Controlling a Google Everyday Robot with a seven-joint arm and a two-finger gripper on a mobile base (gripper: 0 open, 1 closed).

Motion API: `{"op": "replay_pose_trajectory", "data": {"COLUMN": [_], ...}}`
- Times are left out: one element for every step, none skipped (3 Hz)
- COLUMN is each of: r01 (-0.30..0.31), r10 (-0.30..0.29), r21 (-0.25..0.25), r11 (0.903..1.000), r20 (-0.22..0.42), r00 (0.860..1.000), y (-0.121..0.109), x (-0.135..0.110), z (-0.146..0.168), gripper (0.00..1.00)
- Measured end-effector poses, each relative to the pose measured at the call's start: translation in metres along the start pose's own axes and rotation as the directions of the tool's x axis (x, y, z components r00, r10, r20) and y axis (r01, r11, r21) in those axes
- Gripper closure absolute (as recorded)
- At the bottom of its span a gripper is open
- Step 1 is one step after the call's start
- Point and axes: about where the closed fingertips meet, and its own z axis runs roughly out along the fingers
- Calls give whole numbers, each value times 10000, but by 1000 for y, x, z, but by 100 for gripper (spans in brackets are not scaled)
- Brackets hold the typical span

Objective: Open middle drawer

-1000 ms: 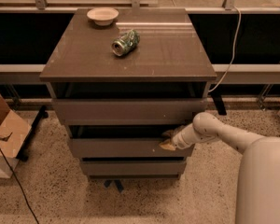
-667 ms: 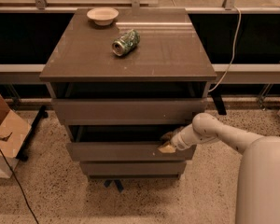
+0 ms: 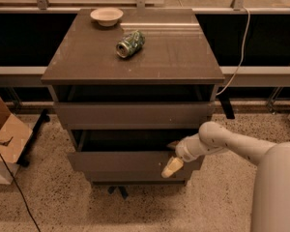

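Observation:
The middle drawer (image 3: pixel 121 161) is a grey-brown handleless panel, pulled partly out of the cabinet (image 3: pixel 135 57), with a dark gap (image 3: pixel 125 140) open behind its top edge. My gripper (image 3: pixel 172 157) is at the right end of that front panel. A pale finger (image 3: pixel 172 167) lies against the outer face and the other finger (image 3: pixel 173 144) reaches over the top edge inside, so the gripper is open around the panel. My white arm (image 3: pixel 222 141) comes in from the lower right.
The top drawer front (image 3: pixel 133 115) stands slightly out above; the bottom drawer front (image 3: pixel 135 177) is below. A crushed green can (image 3: pixel 130 43) and a pale bowl (image 3: pixel 106 16) lie on the cabinet top. A cardboard box (image 3: pixel 5 139) stands at the left, a white cable (image 3: pixel 239 47) hangs at the right.
The middle drawer has slid a little further out toward the camera, and my gripper has moved with it, staying on the panel's right end.

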Motion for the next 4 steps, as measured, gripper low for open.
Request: {"op": "replay_pose_trajectory", "data": {"r01": [-120,-120,-120,-120], "r10": [104,103,103,103], "r21": [-645,-646,-646,-647], "r11": [9978,9978,9978,9978], "r20": [-263,-263,-264,-264], "r00": [9996,9996,9996,9996], "y": [36,36,36,36], "x": [12,11,9,9], "z": [10,9,7,7], "gripper": [0,0,3,25]}}
